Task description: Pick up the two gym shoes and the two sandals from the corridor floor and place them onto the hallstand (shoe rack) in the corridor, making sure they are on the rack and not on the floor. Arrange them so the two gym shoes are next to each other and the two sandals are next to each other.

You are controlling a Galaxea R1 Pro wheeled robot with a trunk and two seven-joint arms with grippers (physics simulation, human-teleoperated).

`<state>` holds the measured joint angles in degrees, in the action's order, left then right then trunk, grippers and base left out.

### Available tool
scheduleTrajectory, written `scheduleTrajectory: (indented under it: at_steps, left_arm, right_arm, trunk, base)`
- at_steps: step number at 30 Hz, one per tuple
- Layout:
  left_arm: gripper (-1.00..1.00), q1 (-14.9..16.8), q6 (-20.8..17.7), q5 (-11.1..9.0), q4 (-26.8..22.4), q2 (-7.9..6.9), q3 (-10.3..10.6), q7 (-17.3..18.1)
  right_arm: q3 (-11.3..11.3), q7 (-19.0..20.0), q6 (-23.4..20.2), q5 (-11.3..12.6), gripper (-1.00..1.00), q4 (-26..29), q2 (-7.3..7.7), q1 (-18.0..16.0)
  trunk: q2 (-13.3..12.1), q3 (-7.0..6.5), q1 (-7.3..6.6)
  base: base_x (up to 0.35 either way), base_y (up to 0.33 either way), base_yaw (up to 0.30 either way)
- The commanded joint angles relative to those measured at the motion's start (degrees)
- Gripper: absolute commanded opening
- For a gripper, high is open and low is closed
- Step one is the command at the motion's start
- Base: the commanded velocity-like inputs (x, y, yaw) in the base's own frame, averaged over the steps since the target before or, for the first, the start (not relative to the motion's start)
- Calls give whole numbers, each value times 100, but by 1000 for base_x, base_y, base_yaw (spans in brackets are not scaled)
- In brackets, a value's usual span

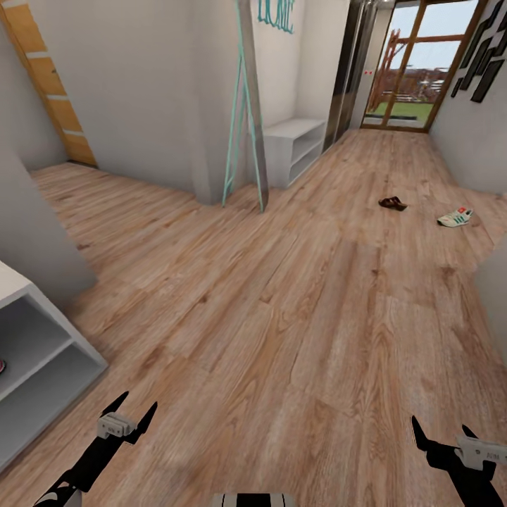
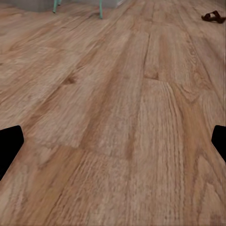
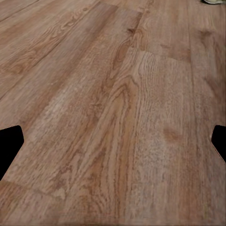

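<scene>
Far beyond both spread grippers, left gripper and right gripper, lie sandal and gym shoe.

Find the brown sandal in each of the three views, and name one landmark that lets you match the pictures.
Head view: the sandal lies on the floor, far ahead and right of centre, left of the gym shoe.
Left wrist view: the sandal is at the top right corner.
Right wrist view: not in it.
Shared landmark: the wood-plank floor; the teal stand legs also match the head view.
</scene>
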<state>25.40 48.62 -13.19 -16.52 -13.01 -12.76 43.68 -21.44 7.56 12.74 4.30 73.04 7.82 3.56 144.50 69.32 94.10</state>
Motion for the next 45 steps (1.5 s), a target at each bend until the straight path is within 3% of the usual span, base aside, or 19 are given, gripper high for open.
scheduleTrajectory:
  at_steps: [1,19,29,45]
  left_arm:
    - [100,0,0,0,0,0,1,0]
    - [100,0,0,-6,0,1,-11,-54]
    - [100,0,-4,-5,0,13,3,-223]
    - [100,0,-10,0,0,48,10,-267]
  right_arm:
    - [0,0,0,0,100,0,0,-1]
    - [0,0,2,0,100,0,0,1]
    - [4,0,8,1,100,0,0,4]
    - [11,0,9,-5,100,0,-7,5]
  trunk:
    - [0,-3,0]
    - [0,-56,0]
    - [0,-63,0]
    - [0,-65,0]
  base:
    - [0,0,-275]
    - [0,0,-239]
    - [28,0,-51]
    - [256,0,-7]
